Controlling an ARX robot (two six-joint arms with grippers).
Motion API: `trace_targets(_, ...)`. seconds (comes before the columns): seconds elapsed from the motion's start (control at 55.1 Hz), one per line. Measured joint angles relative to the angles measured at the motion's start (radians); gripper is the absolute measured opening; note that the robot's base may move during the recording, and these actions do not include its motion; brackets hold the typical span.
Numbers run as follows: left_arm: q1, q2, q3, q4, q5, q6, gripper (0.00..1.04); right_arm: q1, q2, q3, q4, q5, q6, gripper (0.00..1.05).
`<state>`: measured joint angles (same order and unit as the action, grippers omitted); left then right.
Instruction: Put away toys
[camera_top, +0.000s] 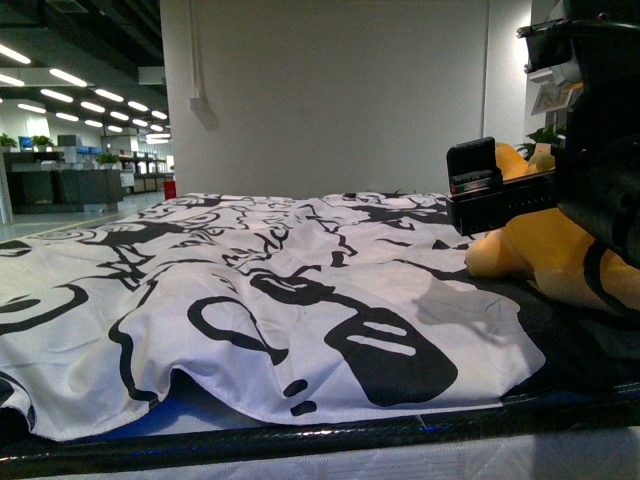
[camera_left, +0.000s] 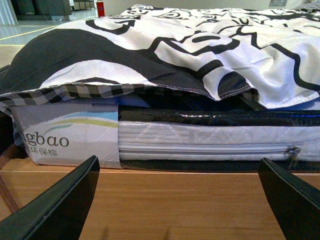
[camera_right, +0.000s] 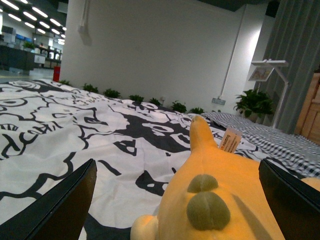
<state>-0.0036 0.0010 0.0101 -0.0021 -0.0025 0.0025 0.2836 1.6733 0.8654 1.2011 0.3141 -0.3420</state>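
An orange-yellow plush toy (camera_top: 545, 255) lies on the black-and-white patterned bedcover (camera_top: 250, 290) at the right of the front view. My right gripper (camera_top: 480, 190) hangs just above it, open. In the right wrist view the plush toy (camera_right: 215, 200) fills the space between the open fingers (camera_right: 55, 210), with grey-green patches and a paper tag on it; its eye is hidden. My left gripper (camera_left: 180, 200) is open and empty, low beside the bed, over a wooden board (camera_left: 175, 205).
In the left wrist view the mattress edge (camera_left: 200, 142) with a zip and a white label (camera_left: 65, 135) lies under the overhanging bedcover (camera_left: 150, 55). A white wall (camera_top: 330, 90) stands behind the bed. A grey checked sheet (camera_right: 270, 135), plants and a lamp stand beyond the toy.
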Motion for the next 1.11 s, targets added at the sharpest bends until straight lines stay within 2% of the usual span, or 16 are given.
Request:
trace_targets(0.272,0.000,0.000,0.000,0.000,0.000,0.000,0.98,-0.018,0.003,0.035,-0.032,-0.037,-0.084,0.98)
trace_targets(0.49,0.000,0.000,0.000,0.000,0.000,0.000,0.98,-0.046,0.021,0.032,-0.056,-0.026,-0.177,0.98)
trace_targets(0.617,0.000,0.000,0.000,0.000,0.000,0.000,0.98,-0.059,0.023,0.022,-0.121,-0.013,-0.190,0.98)
trace_targets(0.89,0.000,0.000,0.000,0.000,0.000,0.000,0.98,-0.069,-0.031,0.051,-0.424,0.027,-0.117,0.98)
trace_targets(1.108,0.000,0.000,0.000,0.000,0.000,0.000,0.98,-0.072,-0.068,0.056,-0.479,0.034,-0.086,0.98)
